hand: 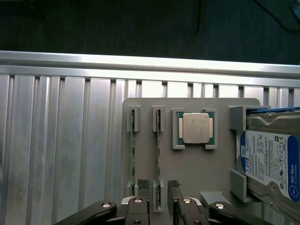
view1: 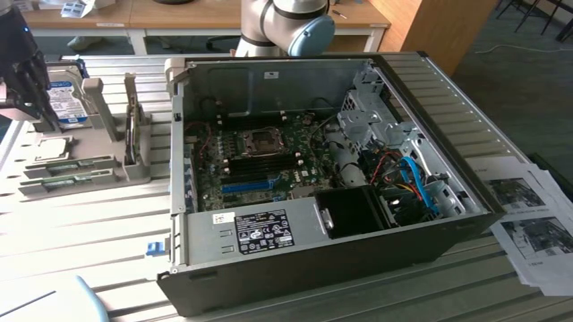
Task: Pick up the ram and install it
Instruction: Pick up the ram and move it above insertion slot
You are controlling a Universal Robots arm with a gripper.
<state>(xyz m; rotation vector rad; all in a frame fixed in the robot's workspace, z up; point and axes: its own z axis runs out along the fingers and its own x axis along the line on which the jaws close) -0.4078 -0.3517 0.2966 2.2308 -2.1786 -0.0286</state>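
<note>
Two green ram sticks stand on edge in a grey holder (hand: 197,171). My gripper (hand: 158,185) hangs above the holder, open. Its fingertips (hand: 143,183) straddle the near end of one ram stick (hand: 159,150) without touching it. The other ram stick (hand: 132,154) stands parallel beside it, outside the fingers. In the exterior view both sticks (view1: 67,168) lie at the far left of the table, below the arm's dark wrist (view1: 18,67). The open computer case (view1: 430,87) shows the motherboard's black memory slots (view1: 264,163).
A CPU (hand: 196,127) sits in the holder beside the sticks, and a hard drive (hand: 269,164) stands in its bracket further along. A blue slot (view1: 246,186) lies on the motherboard. Printed sheets (view1: 537,221) lie at the exterior view's right of the case.
</note>
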